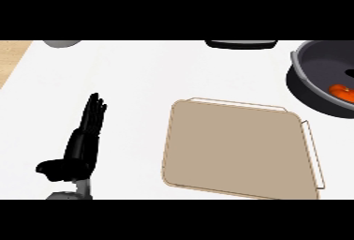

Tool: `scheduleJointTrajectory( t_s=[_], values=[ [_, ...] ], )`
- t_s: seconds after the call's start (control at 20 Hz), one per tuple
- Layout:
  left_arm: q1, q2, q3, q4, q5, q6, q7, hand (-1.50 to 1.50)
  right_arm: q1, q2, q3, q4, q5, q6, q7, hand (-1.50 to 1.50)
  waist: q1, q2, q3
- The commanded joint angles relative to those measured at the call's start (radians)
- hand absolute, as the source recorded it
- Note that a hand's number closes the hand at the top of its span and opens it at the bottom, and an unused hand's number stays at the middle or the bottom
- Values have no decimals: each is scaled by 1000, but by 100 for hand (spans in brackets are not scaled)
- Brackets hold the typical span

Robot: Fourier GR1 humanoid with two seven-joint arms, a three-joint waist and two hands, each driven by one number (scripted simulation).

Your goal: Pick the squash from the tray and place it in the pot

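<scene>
Squash (342,91) in pot (307,89), tan tray (235,150) on white counter (124,84), left hand (79,150) fingers straight.

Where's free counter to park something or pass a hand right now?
Widest bare patch: white counter between the left hand and the tray, running up to the far edge. The tray's surface is bare too. Crowded at the right: the pot, holding the orange squash, sits close to the tray's far corner.

The pot (314,79) runs off the right edge, so only a sliver of the orange squash (342,91) inside shows. Left of the pot, a black thing (242,44) and a grey one (62,43) (both unidentifiable) are cropped.
</scene>
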State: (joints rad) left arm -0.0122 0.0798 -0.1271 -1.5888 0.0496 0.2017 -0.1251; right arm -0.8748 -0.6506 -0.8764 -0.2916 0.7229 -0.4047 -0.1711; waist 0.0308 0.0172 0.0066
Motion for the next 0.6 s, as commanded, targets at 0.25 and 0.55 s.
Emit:
scheduleJointTrajectory(
  t_s=[0.25,0.55],
  values=[
    [-19,-19,-10,42,-20,3,-26,0,106,-97,-169,19,-203,75,-204,-150,0,3,-1],
    [0,-5,1,-22,-13,3,14,0,179,-147,-208,39,-272,130,-307,-150,2,-2,-1]
  ],
)
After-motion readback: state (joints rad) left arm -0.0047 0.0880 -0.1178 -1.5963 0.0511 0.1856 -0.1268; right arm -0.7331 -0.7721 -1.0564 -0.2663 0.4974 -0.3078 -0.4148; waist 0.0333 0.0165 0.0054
